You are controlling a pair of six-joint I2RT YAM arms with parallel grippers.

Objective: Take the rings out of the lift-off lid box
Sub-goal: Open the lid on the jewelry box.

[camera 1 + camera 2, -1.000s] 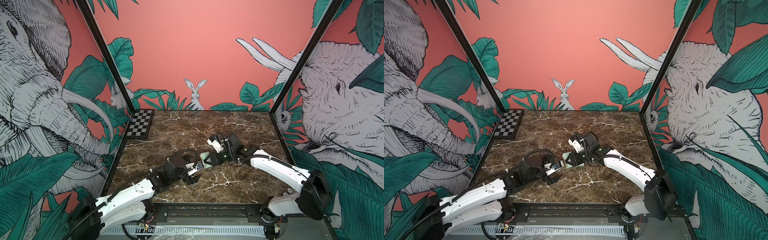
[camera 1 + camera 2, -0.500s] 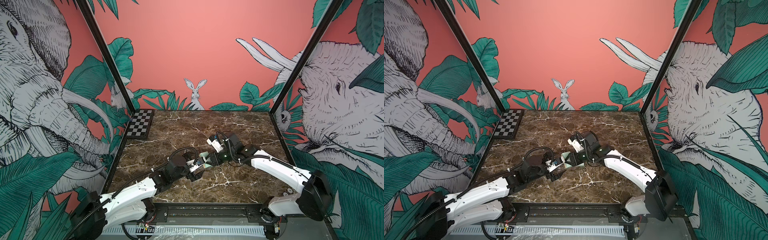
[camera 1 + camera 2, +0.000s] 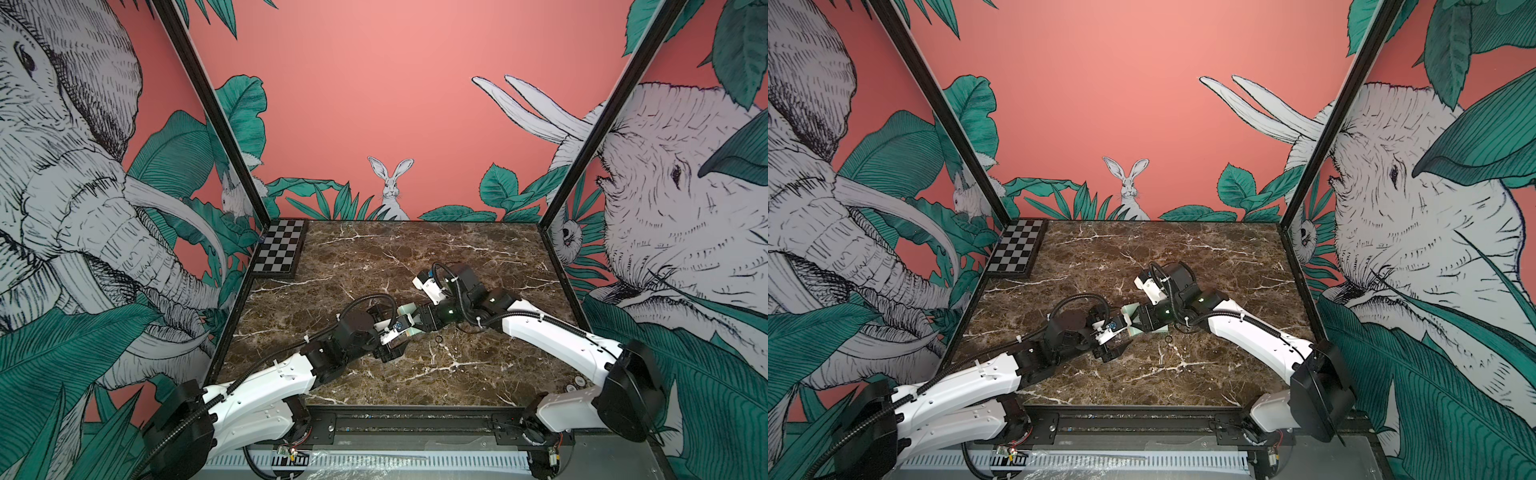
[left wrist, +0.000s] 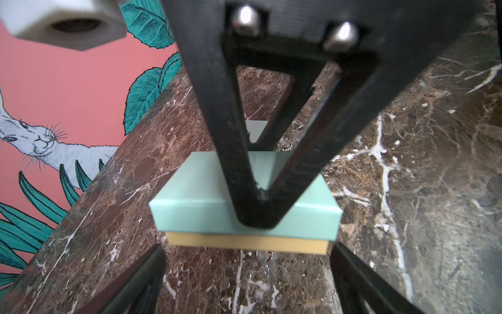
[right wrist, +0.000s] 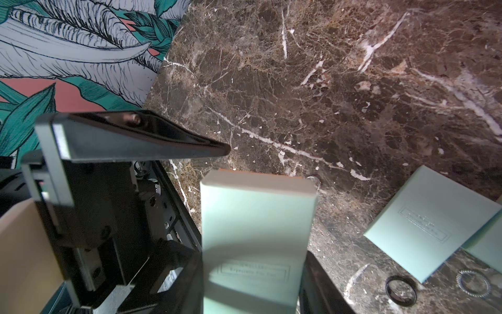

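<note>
Mint box (image 5: 258, 212), light card, sits clamped in my right gripper (image 5: 254, 261); my left gripper (image 4: 247, 246) gapes wide. The rings (image 5: 401, 291) look tiny, hard and slippery, so I'd pinch across one band.

One ring (image 5: 401, 291) lies on the table (image 5: 326, 81) beside what seems the lid (image 5: 432, 223), another ring (image 4: 264, 257) near the box (image 4: 206, 206).
</note>
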